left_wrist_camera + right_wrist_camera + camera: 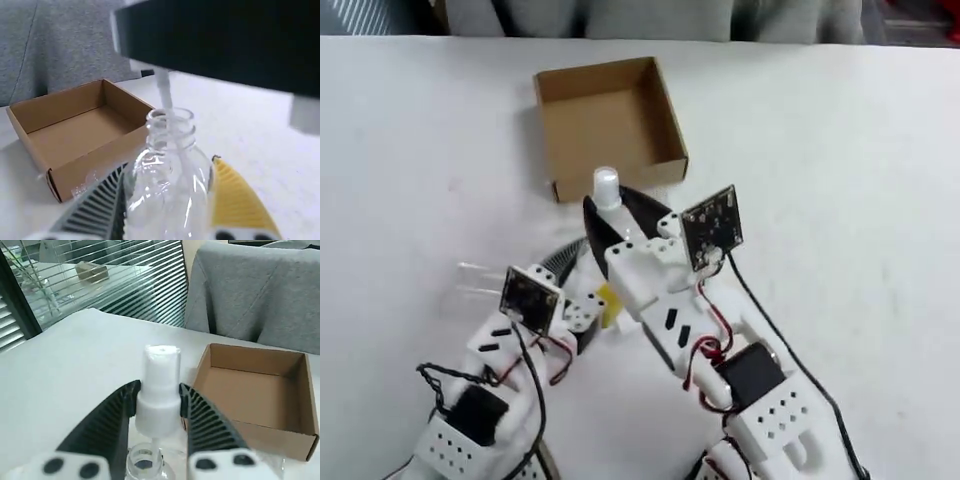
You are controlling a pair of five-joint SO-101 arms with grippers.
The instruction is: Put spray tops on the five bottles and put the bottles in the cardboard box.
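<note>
My right gripper point(159, 390) is shut on a white spray top point(158, 392), holding it upright by its collar. Directly under it is the open neck of a clear bottle point(144, 460). My left gripper point(167, 170) is shut on that bottle point(167, 190), with a grey finger point(100, 210) on one side and a yellow finger point(235, 200) on the other. The top's thin tube point(166, 100) runs down into the neck, and its cap stays above the rim. From above, the spray top point(606, 187) sits just in front of the empty cardboard box point(610, 125).
Faint clear bottles point(475, 280) lie on the white table left of the left arm. The box's near wall point(620, 180) stands close behind the held top. Open tabletop point(840, 150) stretches to the right. Grey chairs stand beyond the far edge.
</note>
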